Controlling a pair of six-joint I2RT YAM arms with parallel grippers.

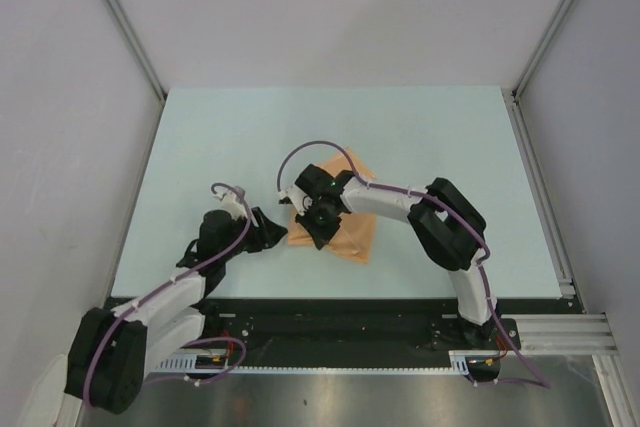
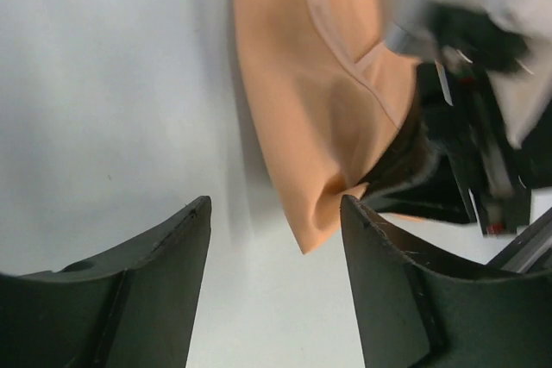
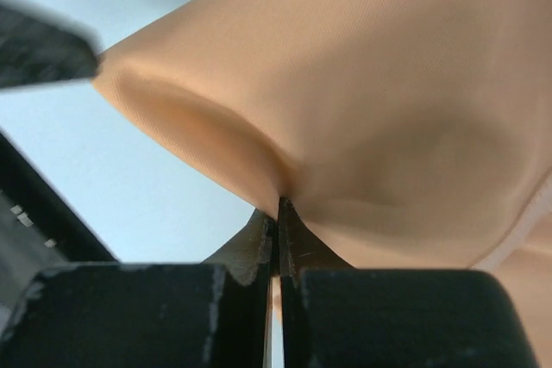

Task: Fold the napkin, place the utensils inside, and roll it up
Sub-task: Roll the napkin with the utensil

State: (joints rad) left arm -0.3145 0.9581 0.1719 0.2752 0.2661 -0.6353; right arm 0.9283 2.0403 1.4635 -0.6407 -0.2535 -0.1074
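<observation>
Top external view: the napkin (image 1: pixel 352 239) lies on the pale counter (image 1: pixel 400 127), a little nearer the front edge than the middle, between the two arms. It is a peach-orange cloth with one corner pointing away from the arm bases, and the right arm crosses over much of it. The right claw (image 1: pixel 312 237) comes down on the cloth's left side, while the left claw (image 1: pixel 272 232) sits just beside that same edge, over the bare counter.

From the left wrist, the left claw (image 2: pixel 274 213) is released: its two dark fingers stand well apart with only the counter (image 2: pixel 103 84) between them and nothing gripped. The napkin (image 2: pixel 319 101) lies ahead of them, its near corner hanging down towards the gap between the fingertips. A hemmed edge runs diagonally across the cloth. To the right, the right claw (image 2: pixel 405 170) bites into the cloth, which puckers around the dark finger.

From the right wrist, the right claw (image 3: pixel 278 204) is clenched, its fingers pressed flat together with a thin pinch of napkin (image 3: pixel 371 84) caught at their tips. The fabric rises from that pinch in a smooth, taut fold, lifted off the counter (image 3: pixel 129 187), and it fills most of the view.
</observation>
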